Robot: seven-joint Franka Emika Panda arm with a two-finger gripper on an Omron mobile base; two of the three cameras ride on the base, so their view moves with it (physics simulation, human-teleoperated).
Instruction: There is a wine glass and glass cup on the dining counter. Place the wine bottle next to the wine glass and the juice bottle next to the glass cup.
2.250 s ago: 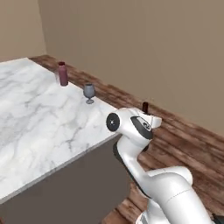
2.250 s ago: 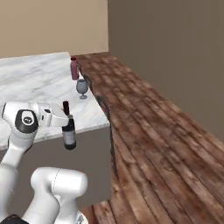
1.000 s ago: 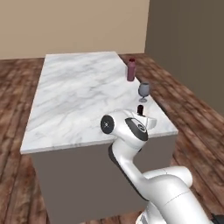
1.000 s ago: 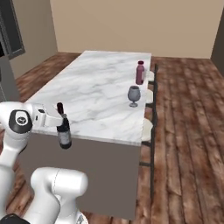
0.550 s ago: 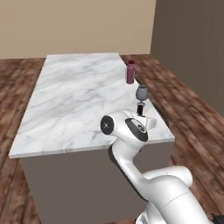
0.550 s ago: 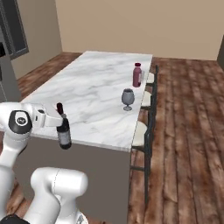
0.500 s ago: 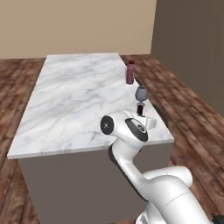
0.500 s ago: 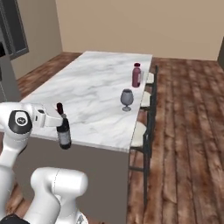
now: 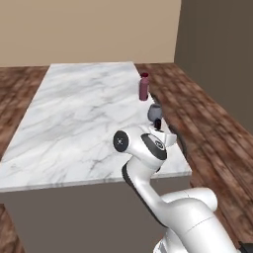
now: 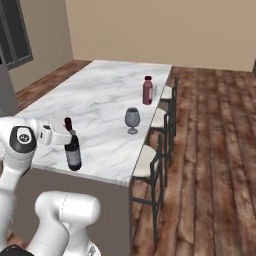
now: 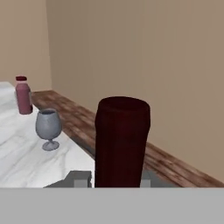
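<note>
A room with tan walls and a wood-plank floor holds the dining counter [image 10: 100, 95], a long marble surface with stools [image 10: 150, 160] along one side. Taking the wine glass [image 10: 132, 120] as landmark: the juice bottle [image 10: 147, 90] stands farther along that edge, beyond it and well apart. The wine bottle [image 10: 73, 147] hangs nearer the robot, upright over the surface's near corner. The end effector [image 10: 67, 137] is clamped on its neck, just under the reddish top. Rigid, smooth and probably bottom-heavy, the bottle looks liable to swing; the glass seems fragile.
</note>
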